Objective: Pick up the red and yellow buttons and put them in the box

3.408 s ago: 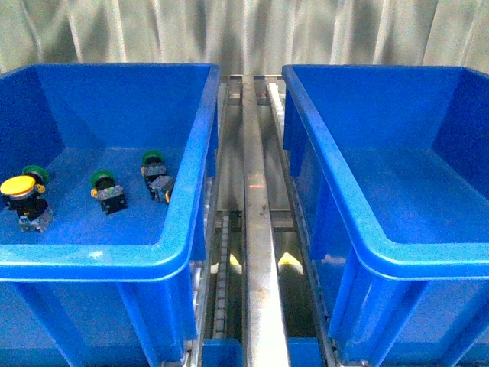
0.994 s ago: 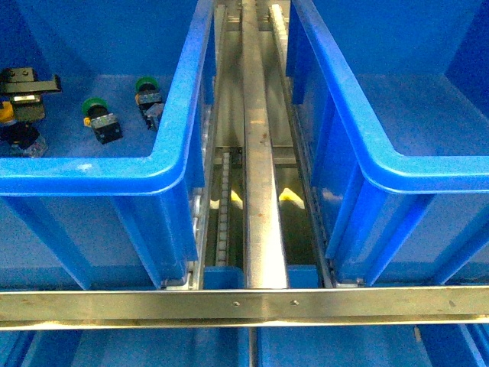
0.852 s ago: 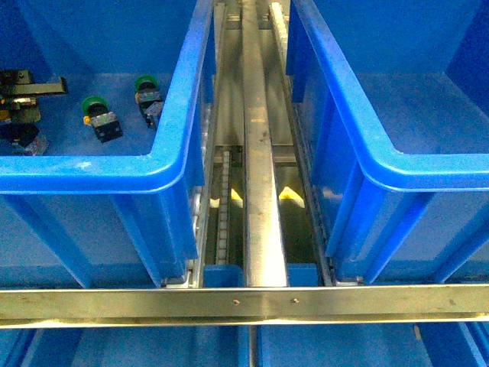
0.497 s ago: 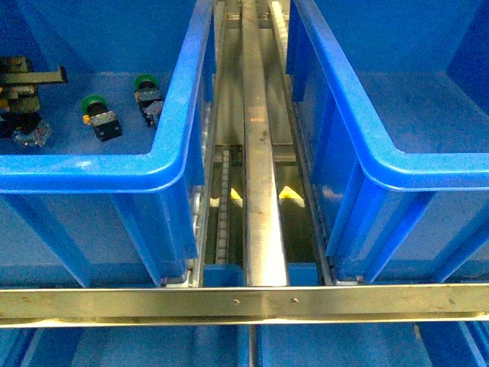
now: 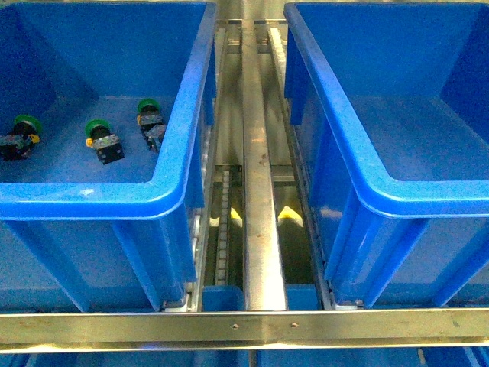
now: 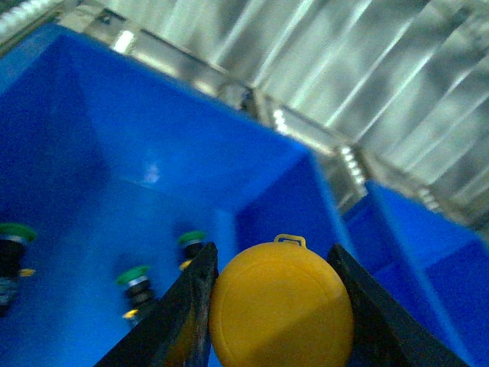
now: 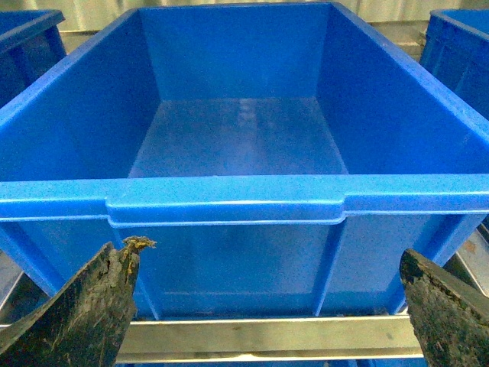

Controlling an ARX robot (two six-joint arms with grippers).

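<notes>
Left wrist cam is showing the left gripper (image 6: 273, 256) clamping the yellow button (image 6: 281, 302) by its round cap, w/ a dark finger (image 6: 172, 321) pressing on ea. side. I'm only getting the cap; the body is hiding behind it. The button is hanging in the air above the left bin (image 6: 114, 153), well clear of the floor. Down on that floor three green-capped switches (image 6: 136, 284) are lying apart from ea. other.

Front cam is giving me the same three in a loose row across the left bin's floor. The one nearest the middle is sitting just beside the bin wall. A metal rail (image 5: 256, 191) is running away from me btwn the left bin and the right bin (image 5: 359, 176), and a crossbar (image 5: 244, 329) is spanning the foreground below both rims.

Right wrist cam is showing the right gripper (image 7: 271, 256) gaping wide and gripping nothing, its fingers (image 7: 84, 306) sitting at opposite edges of the pic. It's facing the outer wall of a blue bin (image 7: 229, 202) from outside the rim. I can't tell which bin that is.
</notes>
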